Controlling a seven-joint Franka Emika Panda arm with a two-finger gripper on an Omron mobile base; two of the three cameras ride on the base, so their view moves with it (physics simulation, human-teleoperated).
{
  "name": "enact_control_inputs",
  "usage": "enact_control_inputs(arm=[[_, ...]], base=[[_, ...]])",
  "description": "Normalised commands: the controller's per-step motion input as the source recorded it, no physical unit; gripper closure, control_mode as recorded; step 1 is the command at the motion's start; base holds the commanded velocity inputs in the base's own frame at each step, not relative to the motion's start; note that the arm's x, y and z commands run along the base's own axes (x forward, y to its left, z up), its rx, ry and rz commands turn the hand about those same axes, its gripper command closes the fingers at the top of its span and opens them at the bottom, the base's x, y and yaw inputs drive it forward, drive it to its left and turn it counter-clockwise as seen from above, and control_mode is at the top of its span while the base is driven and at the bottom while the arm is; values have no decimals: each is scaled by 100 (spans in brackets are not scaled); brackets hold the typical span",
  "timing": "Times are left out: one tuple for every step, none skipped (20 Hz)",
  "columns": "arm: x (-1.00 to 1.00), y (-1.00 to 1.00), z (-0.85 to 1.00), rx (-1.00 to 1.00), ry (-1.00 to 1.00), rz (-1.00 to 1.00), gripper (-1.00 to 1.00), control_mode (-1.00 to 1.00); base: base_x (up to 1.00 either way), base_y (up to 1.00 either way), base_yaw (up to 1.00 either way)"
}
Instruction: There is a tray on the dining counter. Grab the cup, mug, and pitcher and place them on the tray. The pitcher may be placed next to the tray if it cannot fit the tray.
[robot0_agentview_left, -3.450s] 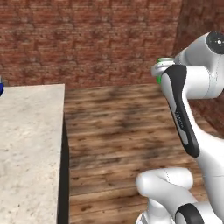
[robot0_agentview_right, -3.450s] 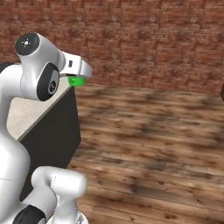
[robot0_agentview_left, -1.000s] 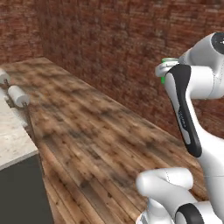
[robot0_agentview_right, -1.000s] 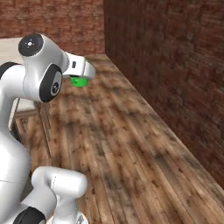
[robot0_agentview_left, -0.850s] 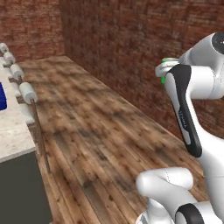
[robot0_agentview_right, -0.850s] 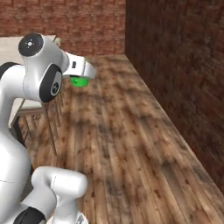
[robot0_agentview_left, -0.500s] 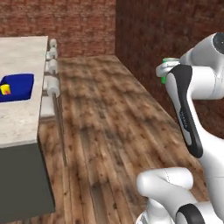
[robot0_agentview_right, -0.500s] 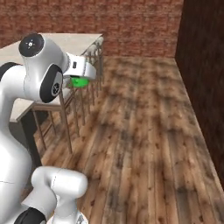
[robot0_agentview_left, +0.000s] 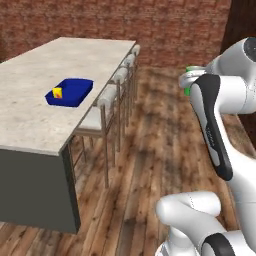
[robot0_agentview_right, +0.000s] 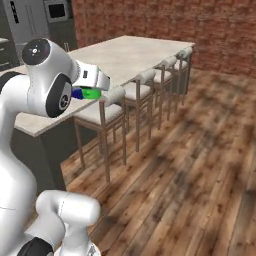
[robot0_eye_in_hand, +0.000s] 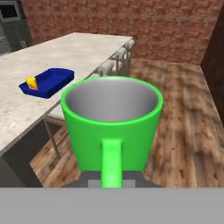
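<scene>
One bright green handled mug pinched in hand, held level above wooden floor, beside beige stone counter.

We count one dining counter. On it we count one tray, and in that tray one cup. We count one mug, green, upright, with a single loop handle. Along the near side of the counter we count four stools in a row, each with a pale seat.
</scene>
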Motion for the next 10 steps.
enact_control_inputs(arm=[[0, 0, 0, 0, 0, 0, 100, 100], [0, 0, 0, 0, 0, 0, 100, 100], [0, 0, 0, 0, 0, 0, 100, 100], [0, 0, 0, 0, 0, 0, 100, 100], [0, 0, 0, 0, 0, 0, 100, 100], [0, 0, 0, 0, 0, 0, 100, 100], [0, 0, 0, 0, 0, 0, 100, 100], [0, 0, 0, 0, 0, 0, 100, 100], [0, 0, 0, 0, 0, 0, 100, 100], [0, 0, 0, 0, 0, 0, 100, 100]], base=[[62, -66, 66], [60, -67, 66], [59, -68, 66], [55, -69, 65], [55, -70, 64], [54, -69, 61], [53, -71, 60], [49, -73, 60], [46, -75, 60], [41, -78, 59]])
